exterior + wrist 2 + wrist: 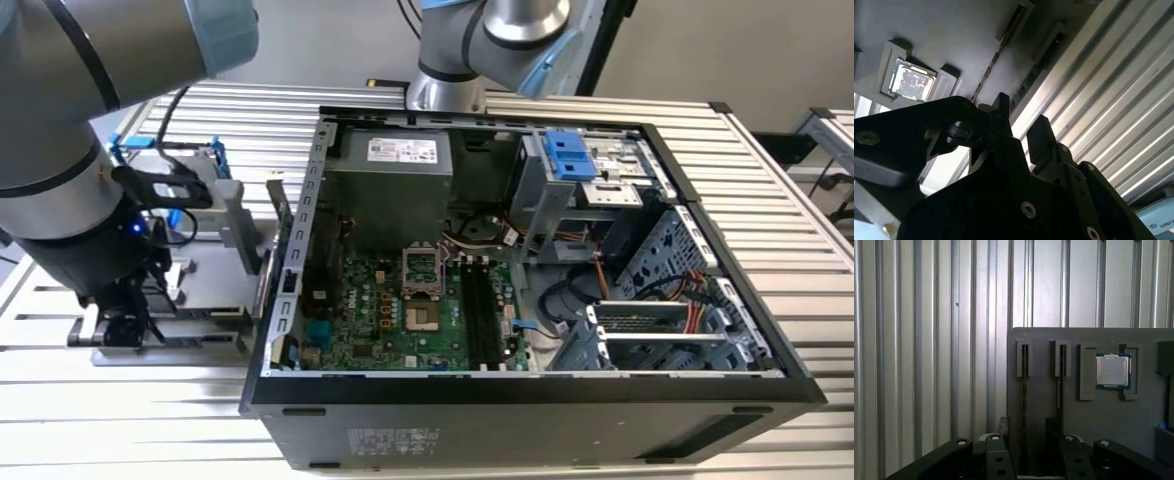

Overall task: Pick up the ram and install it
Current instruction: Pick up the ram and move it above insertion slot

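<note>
**Claw open around the ram, stick seated in its holder**

Your gripper (1027,429) hangs low over the grey holder plate (1104,430) with its fingers (1003,426) parted to a middling gap, closed on nothing. The ram (1024,385) stands edge-on in a slot of that plate. In the first wrist view its thin dark line runs straight into the gap between the two fingers. You cannot tell from either wrist view whether a finger touches it.

A second stick (1058,382) sits in the neighbouring slot, between the ram and the processor chip (1112,370), which rests in its own recess on the plate.

In the exterior view your arm reaches down on the exterior view's left of the open computer case (534,395). Plate and case both lie on the slatted metal table (801,200). Inside the case, the motherboard (387,300) shows its black memory slots (481,310), well apart from the ram.
</note>
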Available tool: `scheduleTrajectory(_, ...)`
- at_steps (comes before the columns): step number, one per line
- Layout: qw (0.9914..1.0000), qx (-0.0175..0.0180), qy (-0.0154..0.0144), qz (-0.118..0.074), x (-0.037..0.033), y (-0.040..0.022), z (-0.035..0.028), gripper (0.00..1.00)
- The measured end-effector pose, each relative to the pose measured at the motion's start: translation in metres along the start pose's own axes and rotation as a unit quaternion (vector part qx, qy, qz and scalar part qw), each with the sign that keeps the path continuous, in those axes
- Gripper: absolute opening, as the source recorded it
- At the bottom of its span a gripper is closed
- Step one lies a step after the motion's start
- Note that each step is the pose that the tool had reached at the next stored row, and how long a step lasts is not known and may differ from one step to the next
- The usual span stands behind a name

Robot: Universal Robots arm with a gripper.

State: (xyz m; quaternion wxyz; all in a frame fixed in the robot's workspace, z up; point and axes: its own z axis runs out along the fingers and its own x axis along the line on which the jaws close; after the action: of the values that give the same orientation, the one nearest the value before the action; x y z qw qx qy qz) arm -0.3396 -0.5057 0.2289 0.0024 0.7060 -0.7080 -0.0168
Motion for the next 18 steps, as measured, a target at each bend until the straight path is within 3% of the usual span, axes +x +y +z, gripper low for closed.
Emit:
scheduleTrajectory(8, 0.99983, 0.0004, -0.0005, 0.018, 0.0003, -0.0007, 0.0128, 1.0)
scheduleTrajectory(18, 0.99983, 0.0004, -0.0004, 0.019, 0.0006, -0.0015, 0.0294, 1.0)
